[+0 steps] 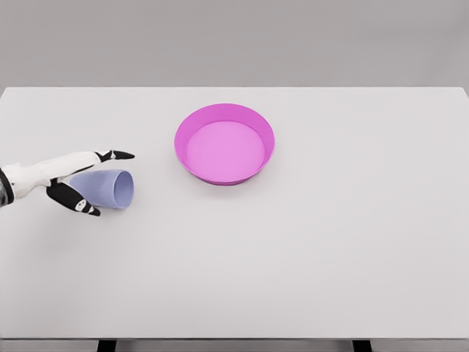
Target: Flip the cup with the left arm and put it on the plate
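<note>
White table point(330, 257): one pink plate point(225, 144), one lilac cup point(108, 188) sideways within left robot hand point(69, 180), fingers around it.

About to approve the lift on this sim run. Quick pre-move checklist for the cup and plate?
1. Left hand at the cup: ok, fingers sit above and below it.
2. Grasp closed firmly: cannot tell, contact is not clear from the head view.
3. Cup orientation: not ok for placing yet, it lies on its side with the opening toward the plate.
4. Plate free of objects: ok, nothing in it.
5. Path from cup to plate over the table: ok, nothing in between.
6. Right arm out of the way: ok, not in view.
</note>
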`<state>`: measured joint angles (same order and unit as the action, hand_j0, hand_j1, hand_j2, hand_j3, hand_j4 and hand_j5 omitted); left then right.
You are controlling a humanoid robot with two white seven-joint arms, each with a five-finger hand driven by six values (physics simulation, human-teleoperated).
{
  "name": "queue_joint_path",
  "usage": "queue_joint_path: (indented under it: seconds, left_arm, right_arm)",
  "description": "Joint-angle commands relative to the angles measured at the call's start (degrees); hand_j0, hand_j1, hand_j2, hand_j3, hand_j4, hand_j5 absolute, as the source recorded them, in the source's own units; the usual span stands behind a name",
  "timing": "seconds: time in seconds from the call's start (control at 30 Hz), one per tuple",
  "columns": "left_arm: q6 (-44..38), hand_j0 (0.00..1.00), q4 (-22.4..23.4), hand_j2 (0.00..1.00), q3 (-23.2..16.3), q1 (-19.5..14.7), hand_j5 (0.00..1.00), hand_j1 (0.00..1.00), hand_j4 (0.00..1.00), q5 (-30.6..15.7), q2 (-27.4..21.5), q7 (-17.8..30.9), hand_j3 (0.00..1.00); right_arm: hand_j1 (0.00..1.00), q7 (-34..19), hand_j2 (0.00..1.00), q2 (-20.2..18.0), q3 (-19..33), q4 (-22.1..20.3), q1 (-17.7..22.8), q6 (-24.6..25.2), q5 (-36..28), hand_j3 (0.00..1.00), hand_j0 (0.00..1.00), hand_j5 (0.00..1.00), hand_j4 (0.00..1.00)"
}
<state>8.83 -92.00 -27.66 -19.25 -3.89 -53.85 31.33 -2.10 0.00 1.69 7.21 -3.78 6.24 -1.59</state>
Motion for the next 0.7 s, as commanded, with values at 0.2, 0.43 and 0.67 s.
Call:
queue_joint_path:
  seconds: [0.2,0.43,0.67]
  left_arm:
    - [-1.1,1.00,-0.1,1.00,-0.9,-0.3,1.00,1.00,1.00,0.5,0.6,0.0,1.00]
    - [-4.4,0.91,-0.3,0.91,-1.1,-0.5,0.91,0.91,0.91,0.3,0.6,-0.1,0.91]
    - [-4.5,0.72,-0.5,0.72,-2.7,-0.9,0.72,0.72,0.72,0.6,0.7,0.0,0.72]
  right_arm:
    - [1.00,0.0,1.00,0.0,0.0,0.0,0.0,0.0,0.0,1.00,1.00,1.00,1.00]
    - [1.00,0.0,1.00,0.0,0.0,0.0,0.0,0.0,0.0,1.00,1.00,1.00,1.00]
    - [1.00,0.0,1.00,0.0,0.0,0.1,0.1,0.0,0.0,1.00,1.00,1.00,1.00]
